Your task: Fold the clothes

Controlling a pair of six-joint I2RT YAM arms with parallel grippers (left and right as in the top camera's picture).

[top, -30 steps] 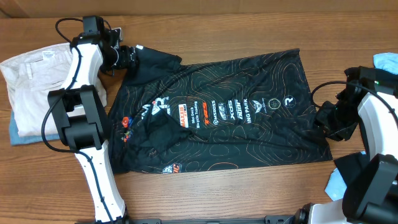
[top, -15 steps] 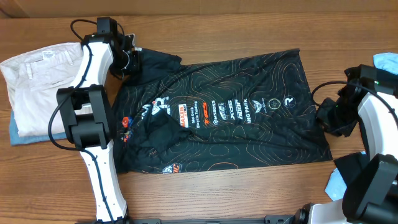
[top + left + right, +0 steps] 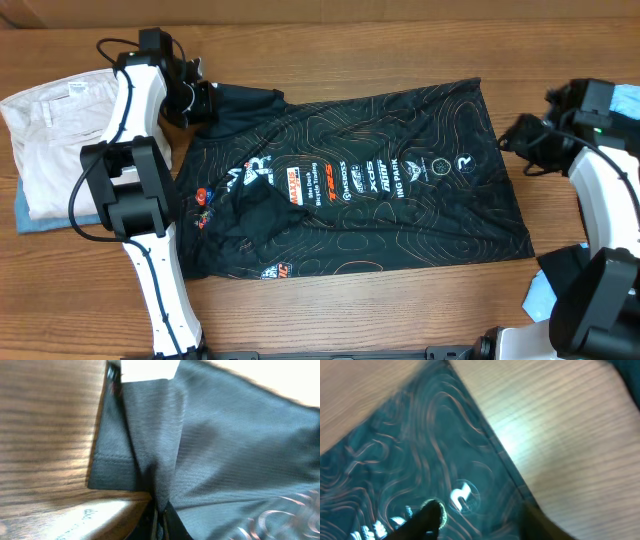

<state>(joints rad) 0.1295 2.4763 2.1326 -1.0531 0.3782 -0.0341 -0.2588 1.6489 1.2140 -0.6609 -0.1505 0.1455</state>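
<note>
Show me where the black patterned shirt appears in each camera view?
Overhead: shirt spread flat across the middle.
Left wrist: shirt fills centre and right.
Right wrist: shirt lower left, hem running diagonally.
Shared landmark: the wooden table beside it.

Black sports top (image 3: 400, 235), white print running sideways across the middle:
- "ING PARK" (image 3: 405, 180)
- "XDS" (image 3: 371, 180)
- neighbouring small lines and the red-orange logos: too fine to read
- round emblem (image 3: 465, 161) with an "R"-like mark, seen closer (image 3: 462, 496) in the right wrist view
- larger "R" mark (image 3: 258, 168)
</note>
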